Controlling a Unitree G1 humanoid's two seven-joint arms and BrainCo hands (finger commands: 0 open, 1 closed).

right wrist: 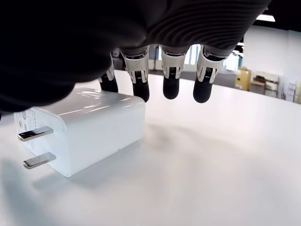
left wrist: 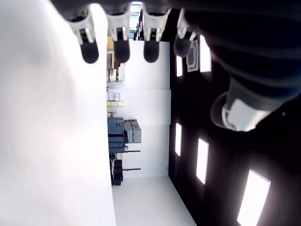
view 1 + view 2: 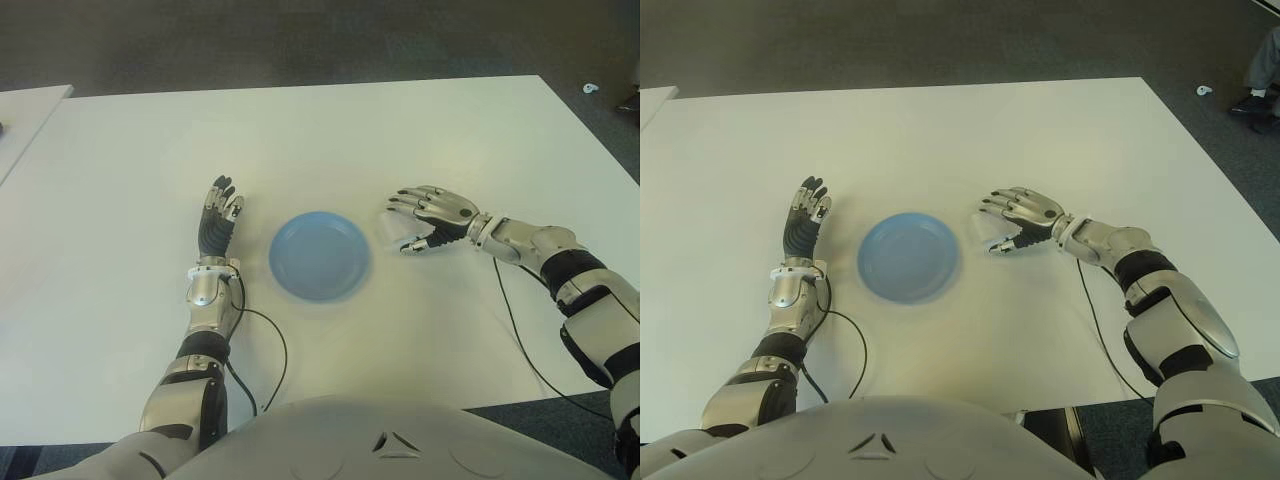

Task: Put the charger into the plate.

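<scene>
Close under the right wrist camera, the charger (image 1: 82, 129) lies on the white surface (image 1: 211, 165), a smooth, rigid white block with two metal prongs, just right of the blue plate (image 3: 320, 255). It looks light, hard and slippery; pinching the flat sides, clear of the prongs, seems best. Over it the right hand (image 3: 432, 220) arches, fingers (image 1: 170, 77) spread, holding nothing. Left of the plate is the left hand (image 3: 218, 222), fingers extended, idle.

Glossy white plastic cube charger (image 1: 82, 129), shiny metal prongs. Smooth blue round plastic plate (image 3: 320, 255). Matt white smooth table (image 3: 330, 140).
</scene>
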